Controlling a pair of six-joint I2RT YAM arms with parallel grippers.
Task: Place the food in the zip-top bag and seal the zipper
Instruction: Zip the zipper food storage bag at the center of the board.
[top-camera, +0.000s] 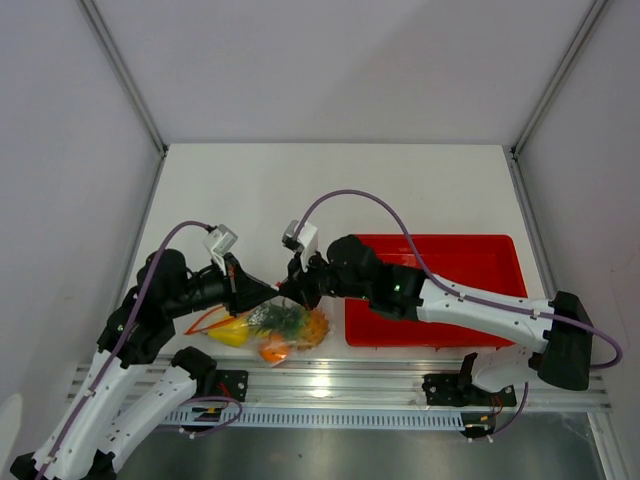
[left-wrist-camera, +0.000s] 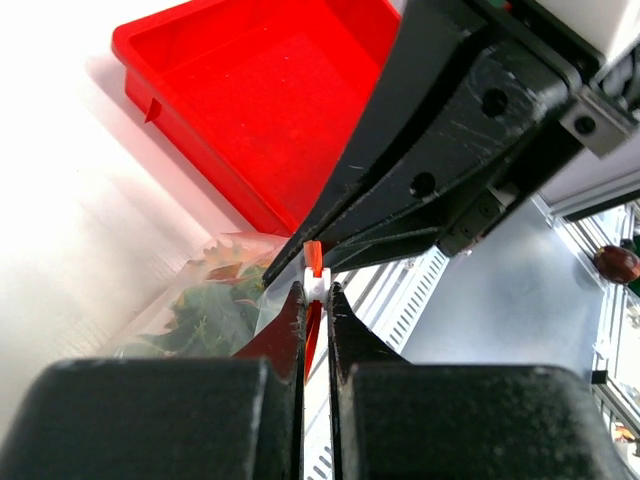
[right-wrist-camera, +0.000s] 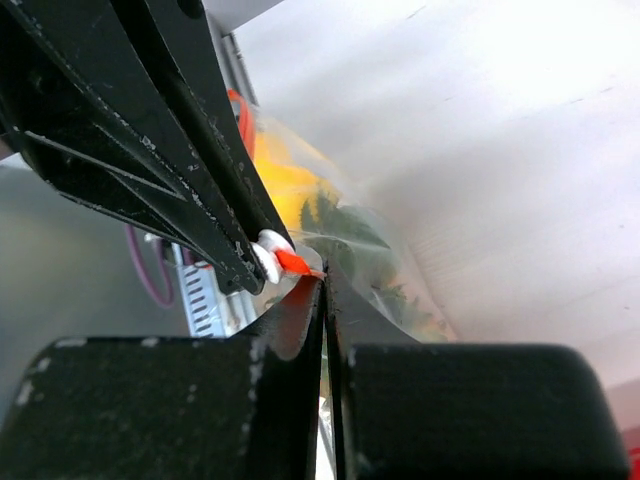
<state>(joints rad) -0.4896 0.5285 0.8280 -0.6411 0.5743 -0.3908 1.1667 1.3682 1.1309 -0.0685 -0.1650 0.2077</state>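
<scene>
The small clear zip-top bag (left-wrist-camera: 215, 300) is glossy, crinkled plastic; its orange-red zipper strip (left-wrist-camera: 313, 257) is smooth plastic. The red rectangular tray (left-wrist-camera: 270, 90) looks like glossy plastic. The white table (top-camera: 330, 190) is matt. The black right claw (right-wrist-camera: 325, 285) is matt and scuffed.

My top camera looked steeply down over the whole bench (top-camera: 300, 190) from its near edge. Both wrist cameras sat close, facing each other across the zipper (left-wrist-camera: 312, 256).

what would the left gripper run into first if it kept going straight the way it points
Likely the right gripper: its tips sit directly ahead of the left gripper, nearly touching, both shut on the zipper.
</scene>
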